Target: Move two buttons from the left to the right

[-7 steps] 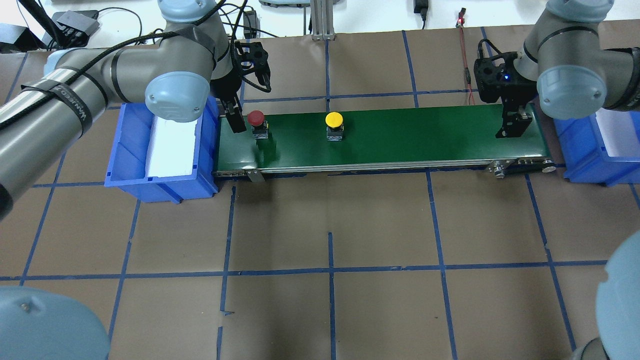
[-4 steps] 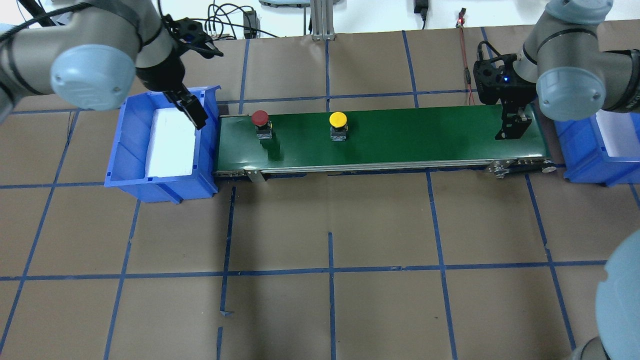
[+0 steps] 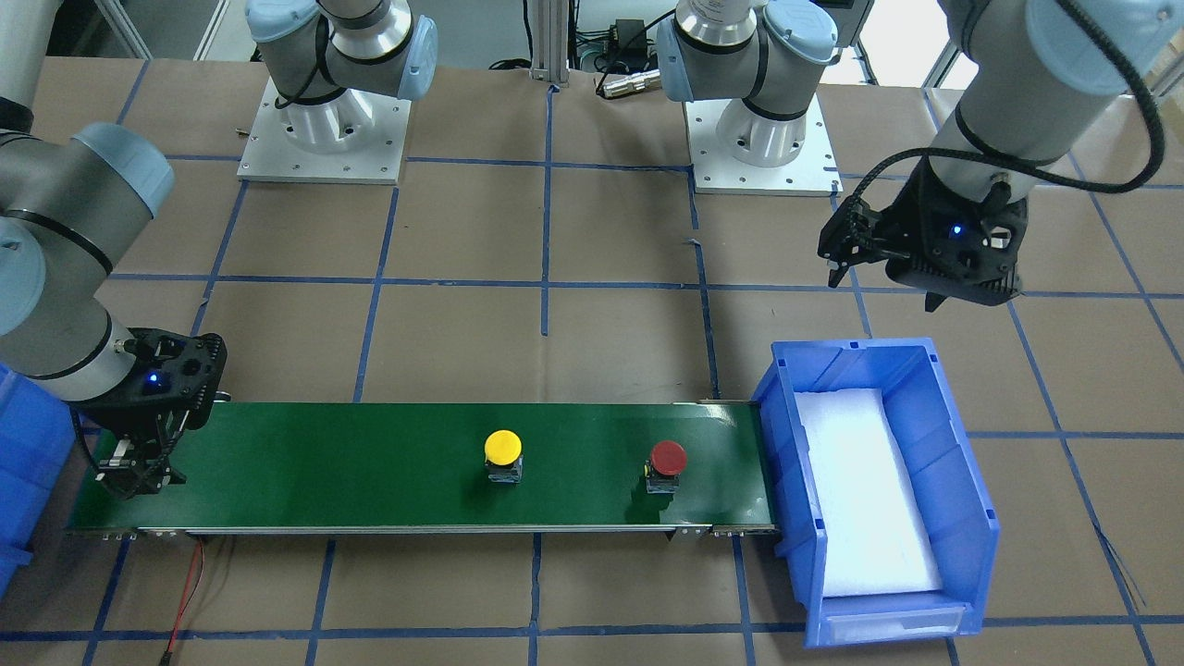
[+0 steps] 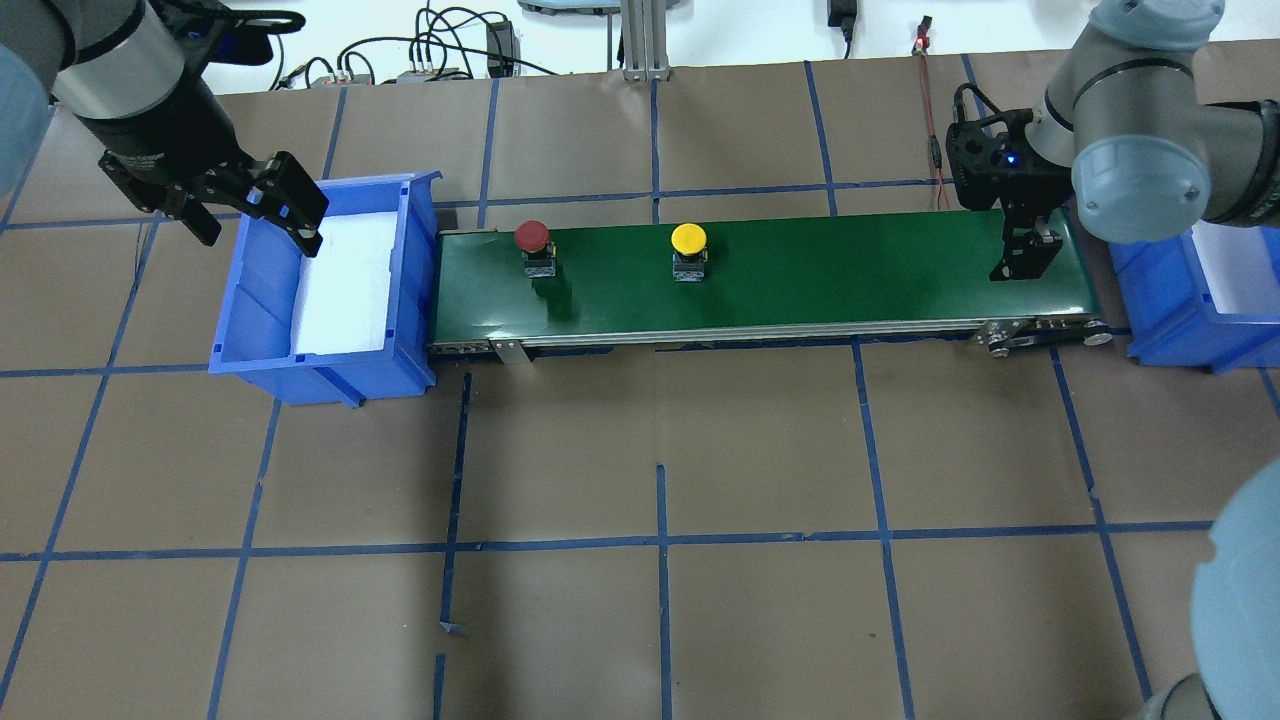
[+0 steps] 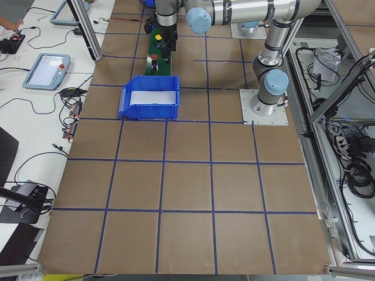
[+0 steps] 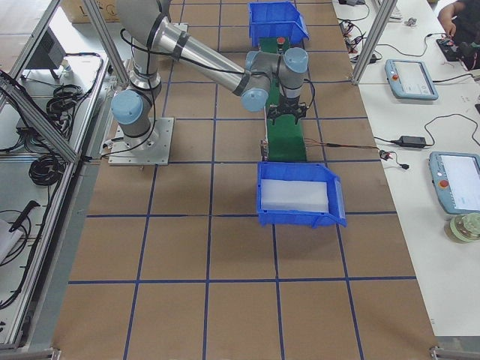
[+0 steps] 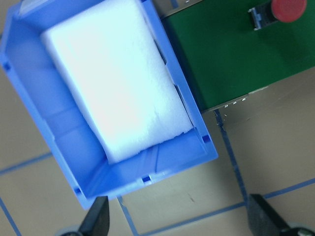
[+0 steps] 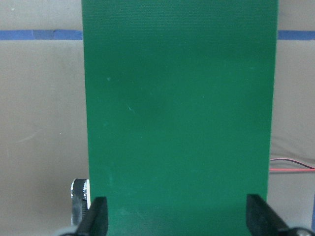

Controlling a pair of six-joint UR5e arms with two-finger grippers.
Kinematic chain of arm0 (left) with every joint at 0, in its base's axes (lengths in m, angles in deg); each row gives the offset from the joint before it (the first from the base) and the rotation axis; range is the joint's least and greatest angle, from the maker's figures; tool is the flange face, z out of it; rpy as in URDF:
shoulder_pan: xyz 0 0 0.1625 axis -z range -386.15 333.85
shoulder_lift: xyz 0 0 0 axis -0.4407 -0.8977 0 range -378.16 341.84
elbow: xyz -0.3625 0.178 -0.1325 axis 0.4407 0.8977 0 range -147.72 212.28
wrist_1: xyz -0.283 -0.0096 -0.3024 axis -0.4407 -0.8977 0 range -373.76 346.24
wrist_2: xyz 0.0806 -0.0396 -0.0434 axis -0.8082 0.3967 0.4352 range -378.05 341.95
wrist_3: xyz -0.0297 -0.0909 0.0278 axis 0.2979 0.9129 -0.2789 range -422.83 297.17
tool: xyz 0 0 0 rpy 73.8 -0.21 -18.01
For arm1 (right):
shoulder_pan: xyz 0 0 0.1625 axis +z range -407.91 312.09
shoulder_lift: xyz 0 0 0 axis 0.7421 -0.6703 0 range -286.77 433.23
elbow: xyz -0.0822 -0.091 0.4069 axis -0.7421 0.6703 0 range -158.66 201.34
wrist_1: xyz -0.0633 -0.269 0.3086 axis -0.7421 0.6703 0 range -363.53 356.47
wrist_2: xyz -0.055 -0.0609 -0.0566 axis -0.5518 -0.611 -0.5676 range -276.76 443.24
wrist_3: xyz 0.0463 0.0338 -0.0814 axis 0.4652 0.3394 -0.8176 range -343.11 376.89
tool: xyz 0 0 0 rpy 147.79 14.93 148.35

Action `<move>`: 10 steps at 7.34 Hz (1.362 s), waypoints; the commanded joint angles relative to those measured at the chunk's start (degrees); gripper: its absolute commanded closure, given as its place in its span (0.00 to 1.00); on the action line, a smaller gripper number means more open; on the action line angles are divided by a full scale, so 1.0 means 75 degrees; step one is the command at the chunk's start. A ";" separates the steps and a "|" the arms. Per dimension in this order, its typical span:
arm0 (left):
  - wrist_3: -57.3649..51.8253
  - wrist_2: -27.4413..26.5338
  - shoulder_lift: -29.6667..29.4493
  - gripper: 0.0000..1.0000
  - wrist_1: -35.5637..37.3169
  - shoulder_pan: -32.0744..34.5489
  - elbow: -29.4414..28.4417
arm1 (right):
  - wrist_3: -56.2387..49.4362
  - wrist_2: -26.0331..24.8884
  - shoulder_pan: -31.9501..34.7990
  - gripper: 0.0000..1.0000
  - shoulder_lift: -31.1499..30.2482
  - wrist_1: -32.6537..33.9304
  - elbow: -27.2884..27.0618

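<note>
Jaws wide; red button [image 4: 532, 237], yellow button [image 4: 689, 239]: round caps, dark bases

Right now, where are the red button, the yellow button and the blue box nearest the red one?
red button [image 4: 532, 236], overhead view, its cap.
yellow button [image 4: 688, 238], overhead view, its cap.
blue box [image 4: 262, 290], overhead view, its side wall.

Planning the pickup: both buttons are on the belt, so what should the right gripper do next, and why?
Probably wait with the right gripper open over the belt. The yellow button is only mid-belt and the red button farther off, so neither is within its grasp yet.
</note>
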 commanded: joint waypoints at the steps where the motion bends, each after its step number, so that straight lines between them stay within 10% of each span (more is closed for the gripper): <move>1: 0.0725 0.0363 0.0300 0.00 -0.0264 0.0017 -0.0038 | -0.0002 0.0001 0.0000 0.02 0.0004 0.0015 -0.0005; 10: 0.0853 0.0489 -0.0133 0.00 -0.0195 0.0028 -0.0589 | 0.0010 0.0059 0.0000 0.02 0.0016 0.0015 -0.0016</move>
